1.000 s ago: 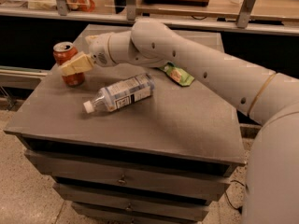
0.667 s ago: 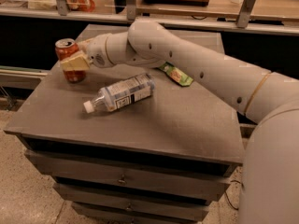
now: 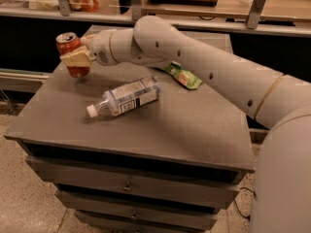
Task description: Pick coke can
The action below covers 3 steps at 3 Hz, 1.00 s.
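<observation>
**Single camera view: grasp at the far-left corner of the counter.** The end effector is at the far-left corner of the counter, with the single arm reaching in from the right. It is clamped around the coke can. One pale finger pad crosses the can's mid-body on the camera side. The opposing finger is hidden behind the can.

The can therefore sits inside the grip rather than beside it. Its silver top projects above the pad and its red base shows below. The long axis is near vertical and leans slightly, with the top tipped away from the wrist. It cannot be told whether the base touches the counter or hangs just above it.

The coming move appears to be a lift. That depends on the pad staying square to the can's axis, because a leaning can may slip or rotate.

A clear plastic bottle lies on its side, nearer the camera than the end effector and apart from it, with its white cap pointing left. A green packet lies under the forearm, well apart from the can.

**Writing:** no script can be read on the can. The bottle's label carries dark print, and the packet carries a pale patch. Neither is legible.
</observation>
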Available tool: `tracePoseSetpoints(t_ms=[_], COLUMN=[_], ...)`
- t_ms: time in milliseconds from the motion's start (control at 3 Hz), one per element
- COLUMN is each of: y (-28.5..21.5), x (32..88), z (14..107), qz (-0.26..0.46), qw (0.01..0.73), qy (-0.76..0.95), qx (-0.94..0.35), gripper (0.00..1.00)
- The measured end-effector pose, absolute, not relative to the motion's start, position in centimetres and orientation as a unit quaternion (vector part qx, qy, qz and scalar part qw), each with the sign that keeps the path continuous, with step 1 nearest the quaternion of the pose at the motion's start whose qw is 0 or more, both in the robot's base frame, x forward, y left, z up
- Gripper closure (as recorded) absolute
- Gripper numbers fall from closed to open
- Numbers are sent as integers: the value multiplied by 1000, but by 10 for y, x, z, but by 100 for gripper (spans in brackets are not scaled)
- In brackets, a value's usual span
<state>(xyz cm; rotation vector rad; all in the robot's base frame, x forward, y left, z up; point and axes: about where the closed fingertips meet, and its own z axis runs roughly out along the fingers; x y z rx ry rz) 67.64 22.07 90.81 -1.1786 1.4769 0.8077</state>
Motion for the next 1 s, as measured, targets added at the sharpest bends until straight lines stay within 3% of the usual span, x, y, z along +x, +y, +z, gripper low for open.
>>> tracePoseSetpoints(t_ms=[333, 667, 1000], y=[206, 176, 176], x=[695, 713, 713], z=[932, 958, 958], qz=[337, 325, 325], qw=[538, 561, 561], qy=[610, 613, 613], qx=[-474, -451, -451], gripper=[100, 100, 100])
